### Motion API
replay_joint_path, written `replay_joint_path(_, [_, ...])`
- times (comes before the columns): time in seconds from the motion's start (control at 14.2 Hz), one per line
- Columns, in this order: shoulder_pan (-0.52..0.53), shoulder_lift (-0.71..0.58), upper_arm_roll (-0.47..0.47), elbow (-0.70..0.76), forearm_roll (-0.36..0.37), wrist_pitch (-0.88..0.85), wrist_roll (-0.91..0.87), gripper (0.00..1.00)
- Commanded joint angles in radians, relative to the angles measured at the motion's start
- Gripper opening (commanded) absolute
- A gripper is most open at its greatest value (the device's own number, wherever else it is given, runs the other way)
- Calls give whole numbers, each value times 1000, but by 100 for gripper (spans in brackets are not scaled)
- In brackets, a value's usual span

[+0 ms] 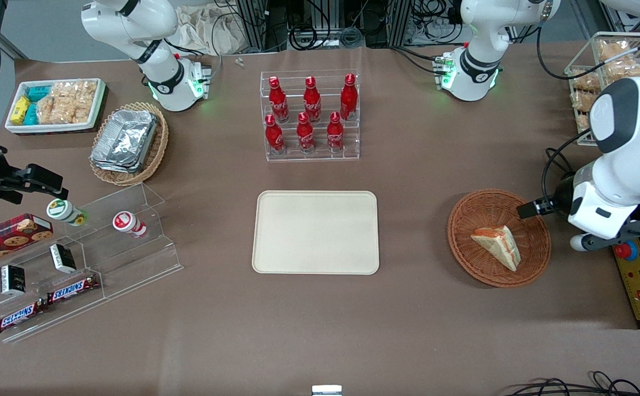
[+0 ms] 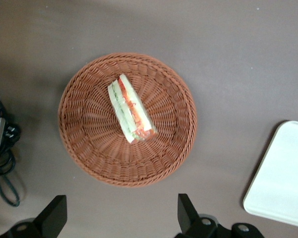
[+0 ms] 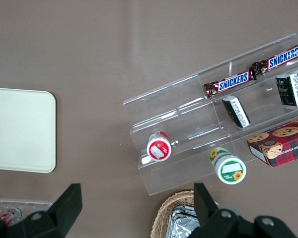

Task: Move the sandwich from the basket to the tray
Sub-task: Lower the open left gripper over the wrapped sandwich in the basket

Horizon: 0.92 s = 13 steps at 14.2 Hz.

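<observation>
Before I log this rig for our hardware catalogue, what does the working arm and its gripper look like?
The working arm has glossy white shells with a dark grey joint cap and black cables. Its gripper is black, with two wedge-shaped fingers, hanging above the basket.

Red bottles (image 1: 309, 116) in rack, Snickers bars (image 1: 72, 289)

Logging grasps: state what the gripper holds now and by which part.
Nothing. The gripper is open, above the basket; the sandwich lies untouched in it.
</observation>
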Motion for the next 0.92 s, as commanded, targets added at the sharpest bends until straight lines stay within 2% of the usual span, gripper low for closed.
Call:
replay_joint_path(0.0, [-7, -1, 1, -54, 3, 75, -95, 100])
replay_joint_path(0.42, [-9, 76, -1, -62, 12, 172, -241, 100])
replay_joint_path(0.85, [-4, 168, 5, -105, 13, 322, -309, 100])
